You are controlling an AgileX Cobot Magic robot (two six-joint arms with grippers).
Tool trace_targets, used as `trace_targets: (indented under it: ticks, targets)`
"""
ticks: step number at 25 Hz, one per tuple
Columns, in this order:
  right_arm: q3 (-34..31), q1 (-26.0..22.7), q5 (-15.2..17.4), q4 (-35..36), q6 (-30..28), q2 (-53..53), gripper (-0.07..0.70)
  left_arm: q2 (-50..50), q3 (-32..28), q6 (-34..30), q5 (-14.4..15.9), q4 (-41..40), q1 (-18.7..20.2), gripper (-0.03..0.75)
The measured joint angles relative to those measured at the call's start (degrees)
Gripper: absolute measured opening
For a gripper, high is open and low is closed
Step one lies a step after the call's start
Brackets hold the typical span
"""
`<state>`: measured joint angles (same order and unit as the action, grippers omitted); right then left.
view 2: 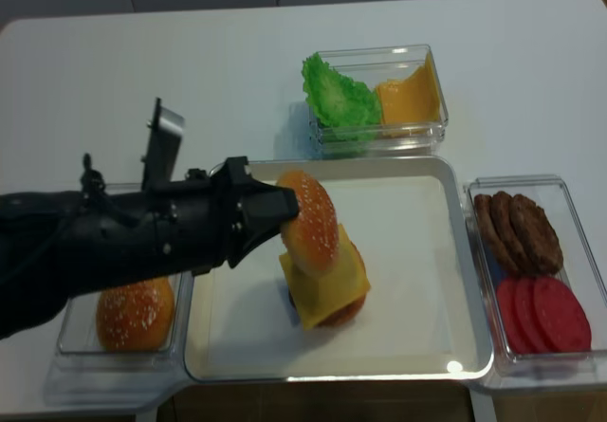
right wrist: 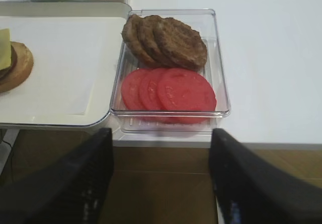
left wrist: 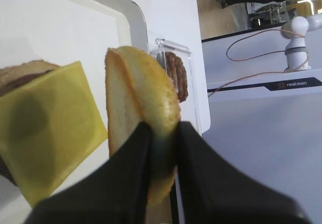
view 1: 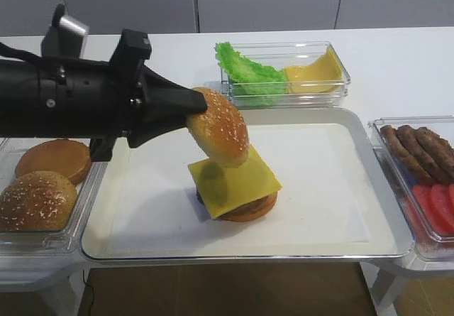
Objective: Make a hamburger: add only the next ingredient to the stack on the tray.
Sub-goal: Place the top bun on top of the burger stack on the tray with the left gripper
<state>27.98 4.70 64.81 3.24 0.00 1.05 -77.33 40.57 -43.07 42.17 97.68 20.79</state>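
Left gripper (left wrist: 160, 148) clamps tilted bun top (view 1: 220, 137), hiding part of stack (view 1: 237, 188).

A robotics lab is suggested. A white desk (view 1: 397, 60) is seen, with another robot arm (left wrist: 297, 35) and cables (left wrist: 251, 58) beyond.

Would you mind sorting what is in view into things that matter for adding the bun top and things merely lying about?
In use:
sesame bun top, clamped on edge by left gripper
stack
tray

Lying about:
lettuce
loose cheese
patties
tomato slices
spare buns
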Motion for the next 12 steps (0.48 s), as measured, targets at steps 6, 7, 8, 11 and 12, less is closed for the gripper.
trace_targets:
  ticks: [6,7,8,11,12]
  targets:
    - [0.0,0.0,0.0,0.0,0.0,0.0,0.47,-5.6,0.0,-1.3,-1.3,1.1,3.4,0.11]
    - [0.0,0.0,0.0,0.0,0.0,0.0,0.47,-5.9,0.0,-1.5,-1.3,1.2,3.7,0.11]
    - [0.0,0.0,0.0,0.0,0.0,0.0,0.47,-6.0,0.0,-1.8,-1.3,1.5,3.8,0.11]
    - [0.0,0.0,0.0,0.0,0.0,0.0,0.47,-6.0,0.0,-2.1,-1.3,1.6,3.9,0.11]
    - [0.0,0.0,0.0,0.0,0.0,0.0,0.47,-6.0,0.0,-2.1,-1.3,1.6,3.9,0.11]
